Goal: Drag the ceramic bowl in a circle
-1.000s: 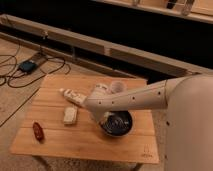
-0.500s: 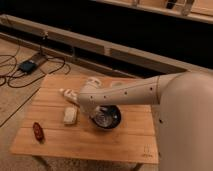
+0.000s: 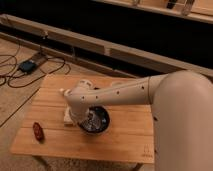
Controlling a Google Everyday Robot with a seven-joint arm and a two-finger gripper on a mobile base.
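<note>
The ceramic bowl [image 3: 99, 123], dark and glossy with pale glints inside, sits on the wooden table [image 3: 125, 145] near its middle. My arm reaches in from the right, and its white wrist bends down over the bowl's left side. My gripper [image 3: 83, 119] points down at the bowl's left rim and is shut on it. The wrist hides the far-left part of the rim.
A pale block [image 3: 66, 118] lies right next to the bowl's left side, partly behind the gripper. A small red object [image 3: 38, 131] lies near the table's front left corner. Cables and a dark box [image 3: 27, 65] are on the floor at the back left.
The bowl has slid left across the table together with my gripper, from right of centre to beside the pale block. The arm has stretched further left.
</note>
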